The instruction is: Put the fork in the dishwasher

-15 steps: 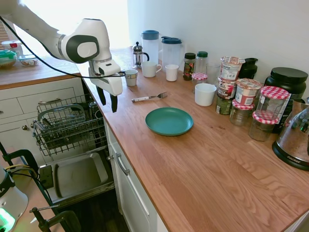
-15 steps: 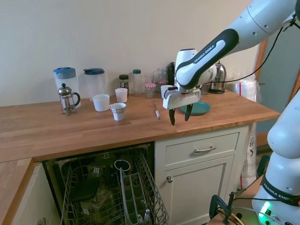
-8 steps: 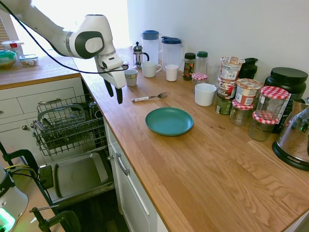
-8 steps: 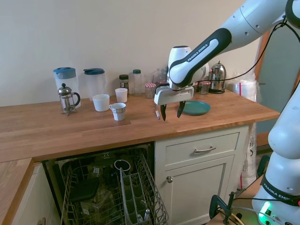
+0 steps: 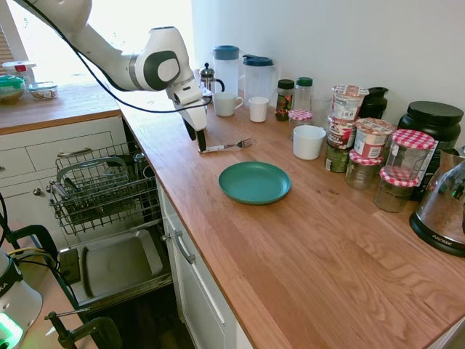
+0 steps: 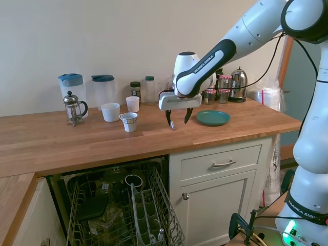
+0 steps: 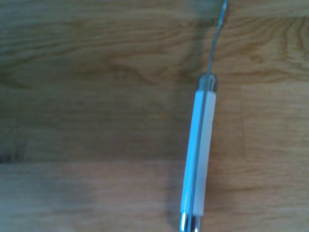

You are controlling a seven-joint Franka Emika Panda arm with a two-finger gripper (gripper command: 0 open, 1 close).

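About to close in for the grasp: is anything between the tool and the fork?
Nothing visible. The open tool hangs right over the handle end of the fork, which lies alone on bare counter; the nearest cup stands well off.

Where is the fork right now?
In the first exterior view the fork lies flat on the wooden counter, between the teal plate and the white cups, with the open gripper at its handle end.
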